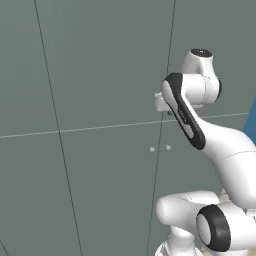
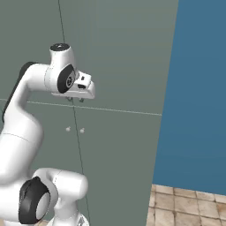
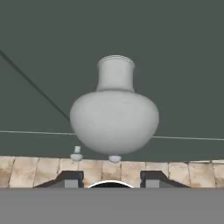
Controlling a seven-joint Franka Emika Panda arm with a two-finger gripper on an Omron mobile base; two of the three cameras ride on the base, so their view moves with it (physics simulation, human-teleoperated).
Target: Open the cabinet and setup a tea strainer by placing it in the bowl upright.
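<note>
Blue wall (image 2: 198, 97) at 3 o'clock, tiled floor (image 2: 190, 207) at 5. Cabinet (image 1: 100, 100) doors shut, knob (image 3: 114, 113) dead ahead at 12 of gripper (image 3: 111, 178); partly open, holding nothing.

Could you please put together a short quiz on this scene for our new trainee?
1. True or false: the cabinet doors are shut.
2. In the hand view, what sits just ahead of the gripper? A) a dark brown bowl B) a round silver knob C) a mesh strainer
3. Fill in: in the right base view, the pair of small knobs lies ___ the gripper.

Key: 1 true; 2 B; 3 below.
</note>
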